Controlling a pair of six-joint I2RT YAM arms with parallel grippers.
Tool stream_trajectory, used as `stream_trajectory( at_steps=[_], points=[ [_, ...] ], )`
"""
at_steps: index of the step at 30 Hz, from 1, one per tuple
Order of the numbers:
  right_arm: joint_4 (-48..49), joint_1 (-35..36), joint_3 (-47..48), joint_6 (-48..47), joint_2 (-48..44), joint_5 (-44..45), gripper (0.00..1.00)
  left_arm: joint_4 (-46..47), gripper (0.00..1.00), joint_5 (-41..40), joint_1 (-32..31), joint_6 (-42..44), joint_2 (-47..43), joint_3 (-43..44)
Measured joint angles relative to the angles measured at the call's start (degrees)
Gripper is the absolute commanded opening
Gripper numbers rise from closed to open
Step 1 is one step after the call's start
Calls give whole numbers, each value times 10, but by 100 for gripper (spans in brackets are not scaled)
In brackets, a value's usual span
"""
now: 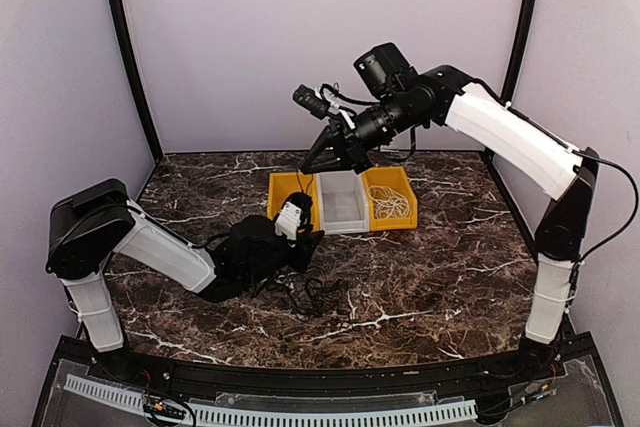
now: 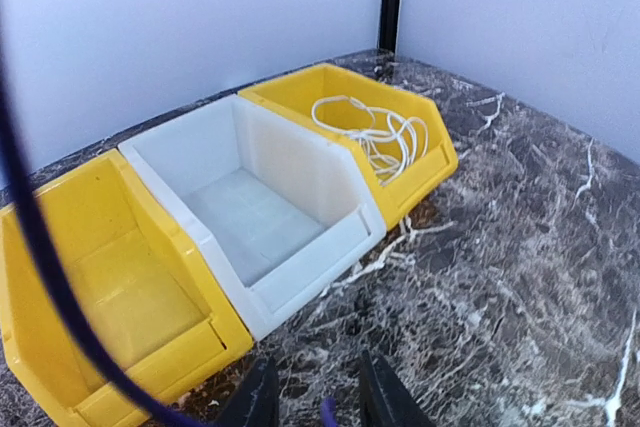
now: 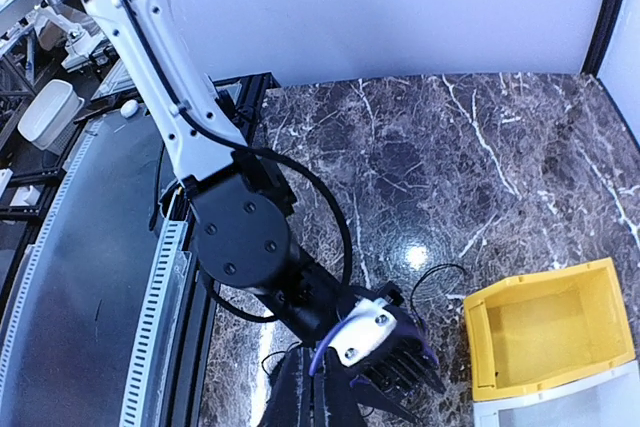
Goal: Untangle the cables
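The white cable (image 1: 392, 203) is lying coiled inside the yellow bin (image 2: 437, 162) at the right end of the row. The black cables (image 1: 312, 294) are lying in a loose tangle on the tabletop (image 1: 450, 267), just in front of the bins (image 1: 342, 209) and beside the left tool (image 2: 322, 405). The left tool is showing only a narrow gap between its fingers, with a dark strand sitting in that gap, so it is judged to be still closing on one of the black cables, not yet pinching it. The right tool (image 1: 308, 162) is hanging raised above the bins; its fingers are closed. The cables are presenting as light, thin and limp, so they are likely to be sagging, dragging neighbouring loops and slipping through a loose pinch. The recommended hold is on a single free strand or end, away from crossings, with the tool closing fully.
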Motion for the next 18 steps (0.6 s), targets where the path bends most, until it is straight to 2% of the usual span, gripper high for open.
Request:
stream_trajectory(
  at_steps=[6, 13, 18],
  points=[
    [-7, -10, 71, -10, -51, 5, 0, 9, 24, 17, 3, -6, 18, -18],
    [63, -118, 223, 37, -115, -50, 0, -3, 19, 13, 3, -13, -17, -65],
    [88, -162, 242, 60, -122, -72, 0, -36, 8, 0, 3, -14, -46, -68]
  ],
)
